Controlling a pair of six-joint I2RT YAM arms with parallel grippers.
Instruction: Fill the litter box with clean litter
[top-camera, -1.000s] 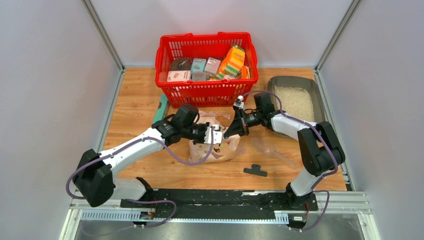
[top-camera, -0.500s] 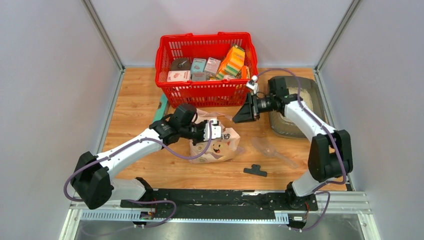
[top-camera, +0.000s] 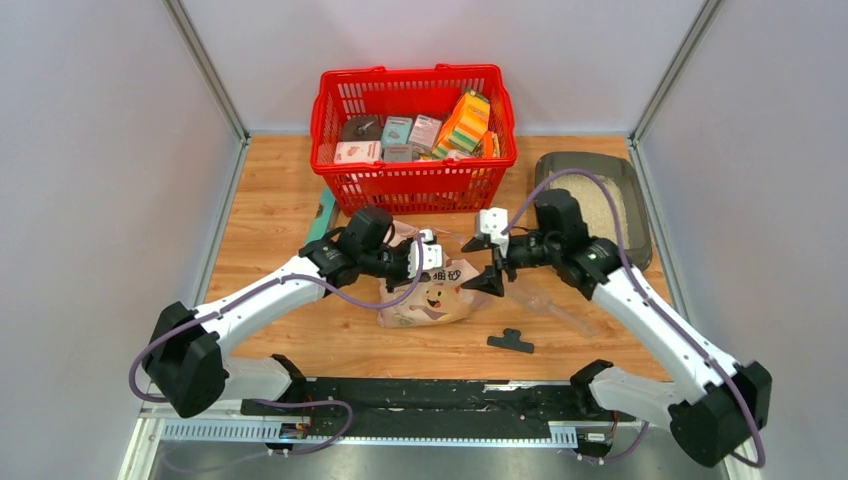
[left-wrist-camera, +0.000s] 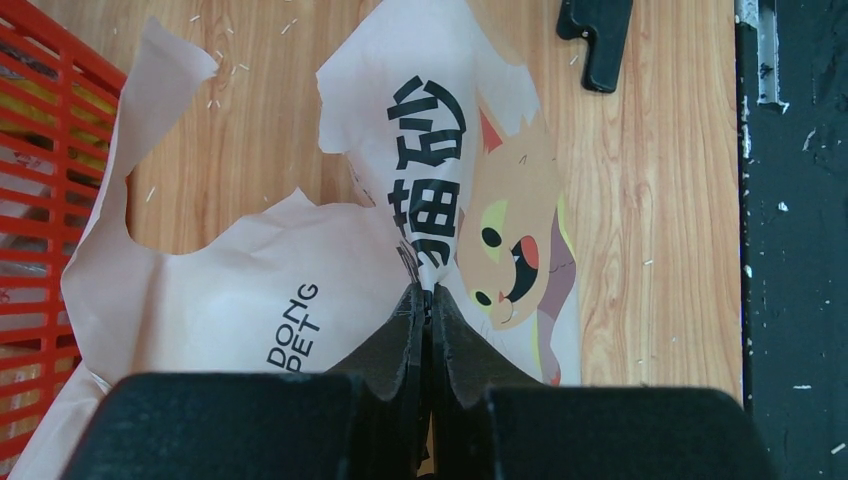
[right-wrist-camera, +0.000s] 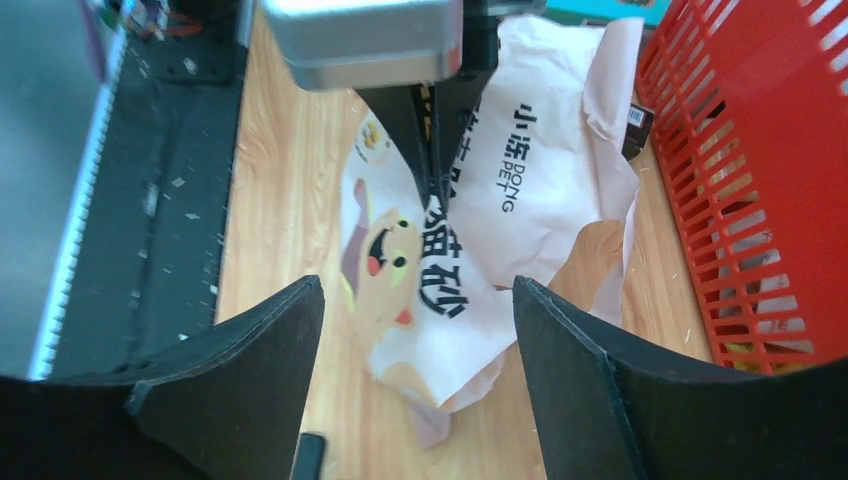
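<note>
Left pincer (left-wrist-camera: 425, 300) pinches bag (left-wrist-camera: 300, 300) fold | right pincer (right-wrist-camera: 415, 300) spread, bag just ahead | risk: torn paper rips under pull, contents spill short of box (top-camera: 585, 158)

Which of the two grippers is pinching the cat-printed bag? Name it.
The left gripper: its jaws are shut on a fold of the cat-printed bag. The right gripper is open and grips nothing.

Far side: blocked by the red basket (top-camera: 415, 185).
Centre: occupied by the bag (top-camera: 440, 300) (pinched by the left pincer (left-wrist-camera: 424, 305)).
Left counter (top-camera: 265, 215): bare wood.
</note>
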